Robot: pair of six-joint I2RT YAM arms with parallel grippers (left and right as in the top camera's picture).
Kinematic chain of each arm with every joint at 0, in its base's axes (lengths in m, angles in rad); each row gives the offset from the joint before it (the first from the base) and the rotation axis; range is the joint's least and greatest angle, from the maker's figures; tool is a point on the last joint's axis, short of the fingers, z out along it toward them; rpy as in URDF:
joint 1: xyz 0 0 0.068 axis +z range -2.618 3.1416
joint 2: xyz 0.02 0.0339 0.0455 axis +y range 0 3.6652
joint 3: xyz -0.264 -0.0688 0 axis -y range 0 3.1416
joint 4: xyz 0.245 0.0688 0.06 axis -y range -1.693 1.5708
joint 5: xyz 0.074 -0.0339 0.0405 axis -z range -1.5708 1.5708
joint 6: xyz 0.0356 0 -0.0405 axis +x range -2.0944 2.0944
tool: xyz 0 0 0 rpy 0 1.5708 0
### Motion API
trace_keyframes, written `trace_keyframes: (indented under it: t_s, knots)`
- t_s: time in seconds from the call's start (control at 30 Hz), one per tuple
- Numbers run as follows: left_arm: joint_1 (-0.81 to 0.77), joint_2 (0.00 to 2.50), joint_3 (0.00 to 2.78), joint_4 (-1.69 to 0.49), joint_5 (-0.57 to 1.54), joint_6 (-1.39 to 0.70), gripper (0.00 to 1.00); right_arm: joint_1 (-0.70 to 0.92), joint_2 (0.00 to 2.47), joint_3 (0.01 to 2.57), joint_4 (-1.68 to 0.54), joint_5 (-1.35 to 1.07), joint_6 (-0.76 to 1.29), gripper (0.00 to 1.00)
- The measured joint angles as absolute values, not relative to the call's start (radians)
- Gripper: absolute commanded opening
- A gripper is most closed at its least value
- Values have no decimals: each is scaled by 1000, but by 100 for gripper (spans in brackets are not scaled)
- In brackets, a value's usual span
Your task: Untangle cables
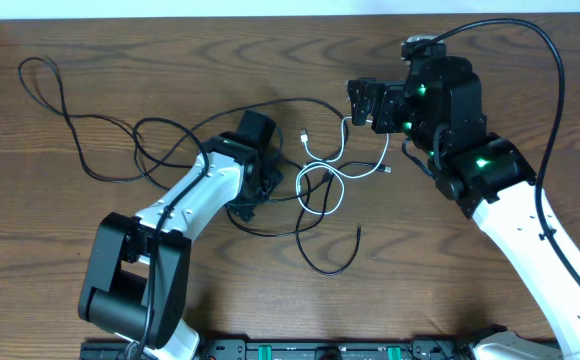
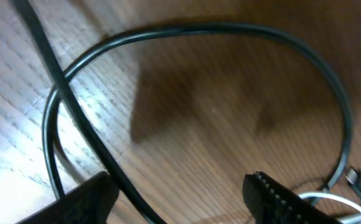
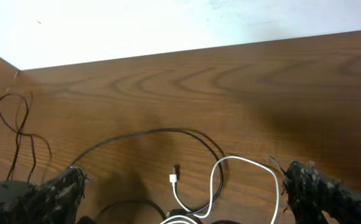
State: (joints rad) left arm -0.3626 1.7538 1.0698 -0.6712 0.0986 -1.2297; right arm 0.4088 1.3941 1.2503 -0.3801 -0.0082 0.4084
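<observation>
The cables lie tangled at the table's middle. The white cable (image 1: 322,165) loops between both arms and also shows in the right wrist view (image 3: 215,180). One black cable (image 1: 70,125) runs from the far left into the tangle. Another black cable (image 1: 330,255) loops toward the front. My left gripper (image 1: 263,180) is low over the tangle and open; a black cable (image 2: 218,28) runs between its fingers (image 2: 180,202) close to the left one. My right gripper (image 1: 366,104) is open wide and empty above the white cable, fingers apart (image 3: 183,199).
The wooden table (image 1: 530,60) ends at a white wall along the back (image 3: 168,25). A thick black robot cable (image 1: 545,60) arcs over the right arm. The arm bases stand at the front edge.
</observation>
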Motion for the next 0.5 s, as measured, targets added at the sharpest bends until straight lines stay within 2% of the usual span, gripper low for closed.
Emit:
trace_keyframes:
  t_s: [0.03, 0.13, 0.17, 0.5]
  knots:
    - [-363, 1754, 1068, -671, 98, -1238, 36, 409, 1394, 1250, -380, -9, 408, 99]
    - [-363, 1754, 1068, -660, 101, -1243, 20, 409, 1394, 1250, -380, -9, 408, 99]
    - [-363, 1754, 1068, -653, 107, -1242, 8, 409, 1394, 1250, -380, -8, 408, 99]
    - [-362, 1690, 1084, -583, 250, -1143, 8, 409, 1394, 1250, -389, -8, 408, 99]
